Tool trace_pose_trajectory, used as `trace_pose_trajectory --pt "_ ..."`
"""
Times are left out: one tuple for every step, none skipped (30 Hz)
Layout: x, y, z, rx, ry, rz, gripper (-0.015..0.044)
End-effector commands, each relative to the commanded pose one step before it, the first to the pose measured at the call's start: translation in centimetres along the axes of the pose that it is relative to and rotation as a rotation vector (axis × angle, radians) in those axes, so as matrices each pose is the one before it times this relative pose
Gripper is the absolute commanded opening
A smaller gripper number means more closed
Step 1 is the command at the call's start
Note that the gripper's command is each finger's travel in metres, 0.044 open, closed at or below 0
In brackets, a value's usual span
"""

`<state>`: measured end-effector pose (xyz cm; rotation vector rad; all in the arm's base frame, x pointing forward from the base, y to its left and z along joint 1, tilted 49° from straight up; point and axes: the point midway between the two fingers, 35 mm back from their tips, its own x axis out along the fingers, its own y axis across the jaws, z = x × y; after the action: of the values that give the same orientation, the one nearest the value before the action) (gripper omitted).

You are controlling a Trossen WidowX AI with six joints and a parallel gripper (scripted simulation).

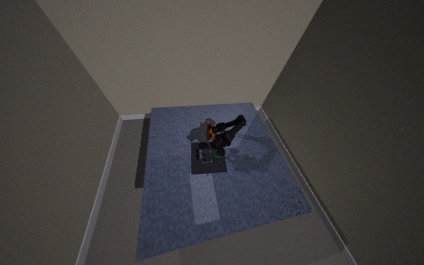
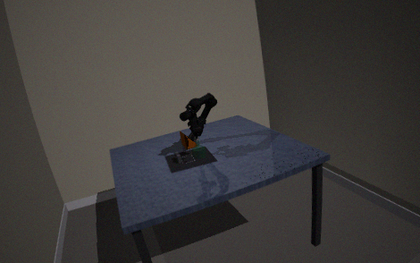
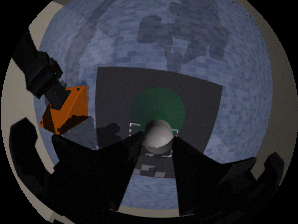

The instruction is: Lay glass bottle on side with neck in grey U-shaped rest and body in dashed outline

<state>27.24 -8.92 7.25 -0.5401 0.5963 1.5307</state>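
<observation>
- The glass bottle (image 1: 216,154) (image 2: 199,152) (image 3: 159,102) is standing upright on the dark mat (image 1: 198,169) (image 2: 178,167) (image 3: 112,82), its green body showing beneath a grey top.
- The gripper (image 1: 220,151) (image 2: 193,138) (image 3: 158,137) is reaching down over the bottle, its fingers standing fairly narrow on either side of that top; whether they are gripping it, I cannot tell.
- The dashed outline (image 1: 211,156) (image 2: 195,157) (image 3: 131,130) is lying beside the bottle's base, partly hidden in the wrist view.
- The grey U-shaped rest (image 3: 150,171) is sitting beyond the outline, away from the bottle.
- An orange angular piece (image 1: 209,131) (image 2: 183,139) (image 3: 75,107) is standing near the mat.
</observation>
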Motion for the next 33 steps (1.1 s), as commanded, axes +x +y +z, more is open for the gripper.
trace_pose_trajectory --pt "-0.013 -0.011 -0.083 -0.0065 0.00394 0.00044 0.0123" --pt "0.000 0.000 0.000 0.0000 0.00000 0.00000 0.0123" --pt "0.000 0.000 0.000 0.0000 0.00000 0.00000 0.0123" --pt "0.000 0.000 0.000 0.0000 0.00000 0.00000 0.0123" --pt "0.000 0.000 0.000 0.0000 0.00000 0.00000 0.0123" --pt "0.000 0.000 0.000 0.0000 0.00000 0.00000 0.0123" --pt "0.000 0.000 0.000 0.0000 0.00000 0.00000 0.0123" --pt "0.000 0.000 0.000 0.0000 0.00000 0.00000 0.0123" --pt "0.000 0.000 0.000 0.0000 0.00000 0.00000 0.0123" --pt "0.000 0.000 0.000 0.0000 0.00000 0.00000 0.0123" --pt "0.000 0.000 0.000 0.0000 0.00000 0.00000 0.0123" --pt "0.000 0.000 0.000 0.0000 0.00000 0.00000 0.0123" --pt "0.000 0.000 0.000 0.0000 0.00000 0.00000 0.0123" --pt "0.000 0.000 0.000 0.0000 0.00000 0.00000 0.0123" --pt "-0.029 0.011 -0.044 0.0065 -0.00384 -0.00047 0.0123" --pt "-0.041 0.000 -0.127 0.0000 0.00003 0.00003 0.0123" --pt "-0.039 -0.001 -0.129 0.0001 -0.00006 0.00009 0.0123" --pt "-0.038 -0.002 -0.131 0.0001 -0.00024 0.00013 0.0123" --pt "-0.037 -0.002 -0.132 0.0002 -0.00051 0.00018 0.0123" --pt "-0.036 -0.002 -0.133 0.0002 -0.00081 0.00020 0.0123" --pt "-0.034 -0.002 -0.134 0.0002 -0.00112 0.00021 0.0123" --pt "-0.034 -0.002 -0.135 0.0002 -0.00141 0.00022 0.0123" --pt "-0.033 -0.002 -0.136 0.0002 -0.00168 0.00024 0.0123" --pt "-0.020 -0.002 -0.089 0.0002 -0.00194 0.00026 0.0123" --pt "-0.017 -0.002 -0.077 0.0003 -0.00214 0.00026 0.0123" --pt "-0.018 -0.002 -0.081 0.0003 -0.00226 0.00023 0.0123" --pt "-0.019 -0.001 -0.085 0.0004 -0.00229 0.00021 0.0123" --pt "-0.020 -0.001 -0.089 0.0004 -0.00226 0.00018 0.0123" --pt "-0.020 -0.001 -0.090 0.0004 -0.00224 0.00016 0.0123" --pt "-0.020 -0.001 -0.091 0.0005 -0.00222 0.00014 0.0123" --pt "-0.020 -0.001 -0.093 0.0005 -0.00221 0.00011 0.0123" --pt "-0.020 -0.001 -0.093 0.0005 -0.00220 0.00009 0.0123" --pt "-0.020 -0.001 -0.094 0.0005 -0.00220 0.00007 0.0123"
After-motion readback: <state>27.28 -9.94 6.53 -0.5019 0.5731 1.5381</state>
